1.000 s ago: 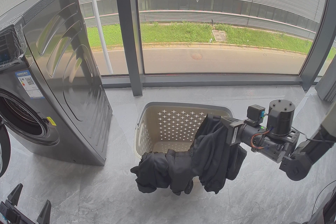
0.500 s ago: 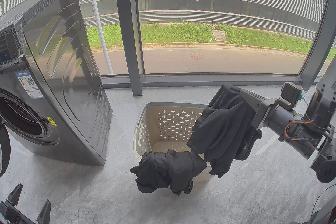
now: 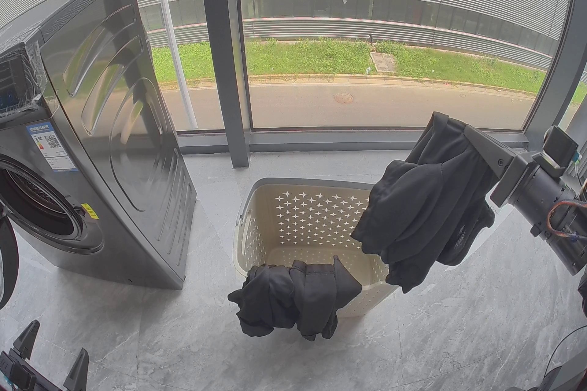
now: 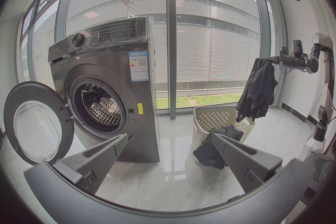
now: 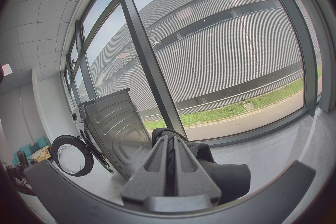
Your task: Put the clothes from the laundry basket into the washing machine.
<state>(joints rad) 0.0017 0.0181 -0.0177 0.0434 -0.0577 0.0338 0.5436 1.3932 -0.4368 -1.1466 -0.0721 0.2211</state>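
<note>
Grey marble-look tile floor [image 3: 183, 343], floor-to-ceiling window wall [image 3: 391, 44] with a dark mullion, road and grass outside. Washing machine [image 3: 116, 123] stands on the floor well away from the right gripper [image 3: 476, 138], on the left gripper's side. Its round door [image 4: 36, 123] is swung fully open and the drum opening [image 4: 99, 107] faces the left gripper [image 4: 168, 139]. Cream perforated laundry basket [image 3: 306, 209] sits on the floor by the window, below the right gripper and toward the robot's left of it, with its long axis running roughly left-right. Right gripper is raised to about the window-sill line in the head view, fingers pinched together on a dark garment [image 3: 422, 209]. The garment hangs straight down from the fingertips, long axis vertical, bunched, pinched end up and free end down. Its lower end is near the basket's right-hand rim, and I can't tell whether they touch. A second dark garment [image 3: 293, 297] is draped over the basket's near rim, below the right gripper and well off toward the left. Its long axis lies along the rim, with most of it spilling down the outside wall toward the floor. Left gripper is well above the floor, fingers spread wide, nothing in them.
</note>
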